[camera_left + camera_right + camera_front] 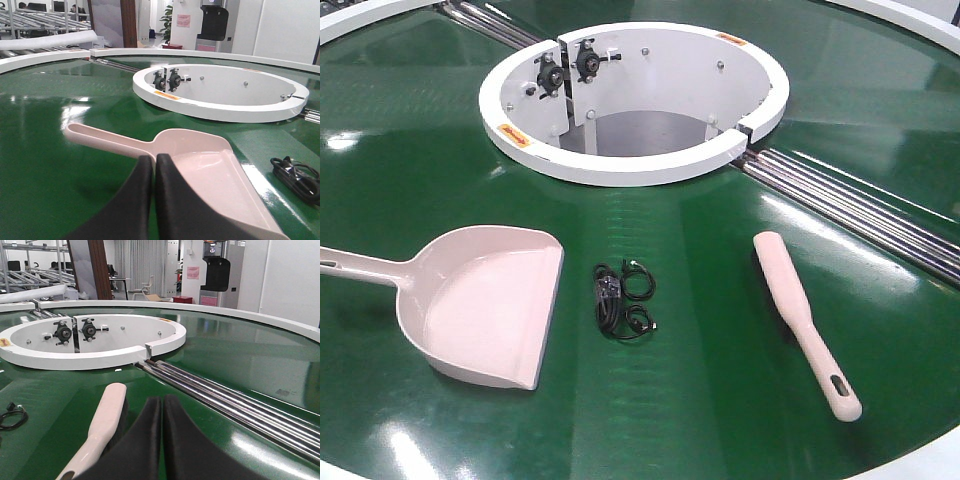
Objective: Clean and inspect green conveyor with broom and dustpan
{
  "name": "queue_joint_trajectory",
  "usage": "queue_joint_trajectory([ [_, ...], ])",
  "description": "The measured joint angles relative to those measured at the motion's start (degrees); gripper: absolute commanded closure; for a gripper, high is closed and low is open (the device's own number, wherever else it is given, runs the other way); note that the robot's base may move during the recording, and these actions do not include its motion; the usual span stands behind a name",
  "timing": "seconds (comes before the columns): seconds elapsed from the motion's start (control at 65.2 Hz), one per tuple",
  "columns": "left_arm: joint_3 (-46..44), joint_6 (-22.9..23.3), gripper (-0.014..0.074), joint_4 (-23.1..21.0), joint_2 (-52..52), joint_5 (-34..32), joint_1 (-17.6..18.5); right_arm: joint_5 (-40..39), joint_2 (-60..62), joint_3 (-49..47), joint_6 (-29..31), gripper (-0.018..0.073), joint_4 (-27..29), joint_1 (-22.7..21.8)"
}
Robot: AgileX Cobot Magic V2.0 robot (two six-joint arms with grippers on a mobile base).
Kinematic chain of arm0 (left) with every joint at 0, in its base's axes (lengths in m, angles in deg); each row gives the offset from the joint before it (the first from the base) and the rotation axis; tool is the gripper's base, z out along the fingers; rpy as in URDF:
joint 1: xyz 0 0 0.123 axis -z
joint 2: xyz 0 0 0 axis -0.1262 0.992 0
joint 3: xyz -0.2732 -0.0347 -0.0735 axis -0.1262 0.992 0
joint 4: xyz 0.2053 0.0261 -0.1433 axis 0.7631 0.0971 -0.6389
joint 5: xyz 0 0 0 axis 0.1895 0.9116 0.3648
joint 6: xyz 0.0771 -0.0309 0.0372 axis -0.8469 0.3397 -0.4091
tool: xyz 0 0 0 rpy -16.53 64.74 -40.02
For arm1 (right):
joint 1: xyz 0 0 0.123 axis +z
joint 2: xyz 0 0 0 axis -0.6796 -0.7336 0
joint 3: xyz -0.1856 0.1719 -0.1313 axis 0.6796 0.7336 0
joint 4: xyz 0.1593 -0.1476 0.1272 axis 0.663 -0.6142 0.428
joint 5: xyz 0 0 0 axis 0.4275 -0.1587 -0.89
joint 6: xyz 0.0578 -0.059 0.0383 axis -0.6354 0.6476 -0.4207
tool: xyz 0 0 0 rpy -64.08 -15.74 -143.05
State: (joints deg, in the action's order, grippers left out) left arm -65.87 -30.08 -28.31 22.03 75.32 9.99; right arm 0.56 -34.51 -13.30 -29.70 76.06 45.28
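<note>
The green conveyor (410, 170) fills the front view. On it at the left lies the dustpan (485, 305), mouth to the right and handle to the left. The broom (802, 318) rests at the right, with its slotted handle end nearest me. My left gripper (154, 157) is shut and empty, held level on the near side of the dustpan (210, 170). Just right of the broom (102, 427), my right gripper (162, 399) hangs over the belt, also shut and empty. Neither gripper shows in the front view.
A tangled black cable (623, 299) lies on the belt between dustpan and broom. The white inner ring wall (630, 160) stands behind them. Silver rollers (860, 205) cross the belt at the right and at the far left (495, 25).
</note>
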Motion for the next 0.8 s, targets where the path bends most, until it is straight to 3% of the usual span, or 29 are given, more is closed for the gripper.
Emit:
queue_joint_trajectory([
  [0.798,0.0,0.0,0.0603,0.0,0.0,0.0,0.0,0.0,0.0,0.0,0.0,0.0568,0.0,0.0],
])
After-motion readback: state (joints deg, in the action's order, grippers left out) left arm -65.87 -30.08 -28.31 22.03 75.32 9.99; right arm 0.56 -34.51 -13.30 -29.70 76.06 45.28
